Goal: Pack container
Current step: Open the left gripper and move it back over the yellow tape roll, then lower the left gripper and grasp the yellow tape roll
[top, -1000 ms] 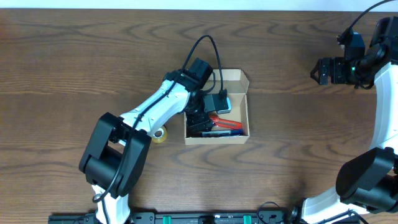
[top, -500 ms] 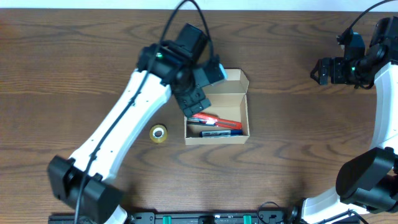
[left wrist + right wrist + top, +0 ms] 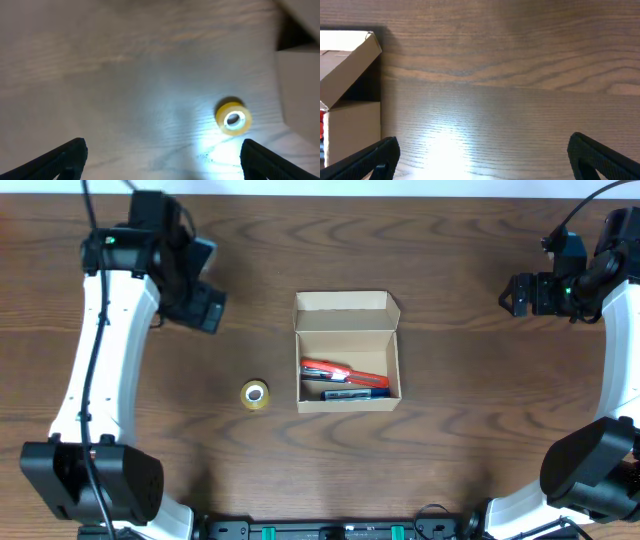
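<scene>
The tan cardboard container [image 3: 392, 358] sits at the table's middle with its flap lid [image 3: 346, 314] open at the back. Inside lie a red tool [image 3: 338, 371] and a dark blue item [image 3: 350, 392]. A box corner shows in the right wrist view [image 3: 350, 55] and a blurred edge in the left wrist view [image 3: 300, 85]. My left gripper [image 3: 205, 308] is open and empty, raised at the far left. My right gripper [image 3: 512, 293] is open and empty at the far right.
A small yellow tape roll [image 3: 254, 394] lies on the wood table left of the box; it also shows in the left wrist view [image 3: 233, 118]. Bare table surrounds the box on the other sides.
My left arm has lifted out of the box and swung far to the left, leaving the red tool and blue item inside. The right arm has not moved.
</scene>
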